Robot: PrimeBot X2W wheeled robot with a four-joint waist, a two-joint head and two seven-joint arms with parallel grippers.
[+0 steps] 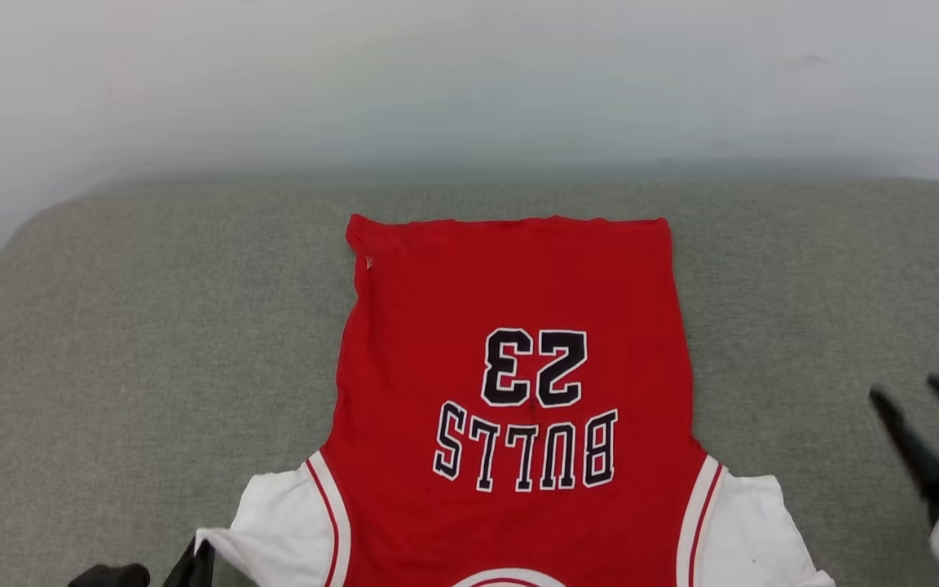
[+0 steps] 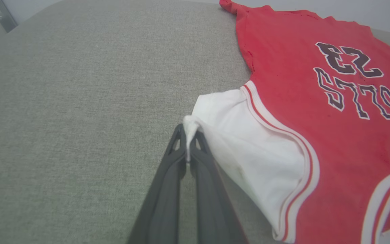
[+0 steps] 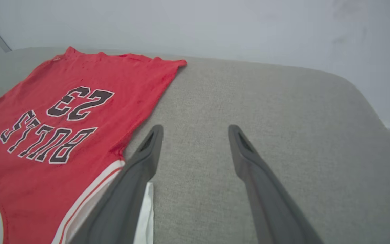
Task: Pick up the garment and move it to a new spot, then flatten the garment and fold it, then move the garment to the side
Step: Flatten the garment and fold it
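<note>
Head view: the shirt, red with white sleeves, lies flat on the grey cushion. Its hem points toward the wall, and its 23 and BULLS print reads upside down. In the left wrist view, the left claw is pinched together on the corner of the shirt's white sleeve. In the right wrist view, the right claw has its 2 fingers spread apart. It grips nothing and sits over bare cushion just beside the shirt's edge.
</note>
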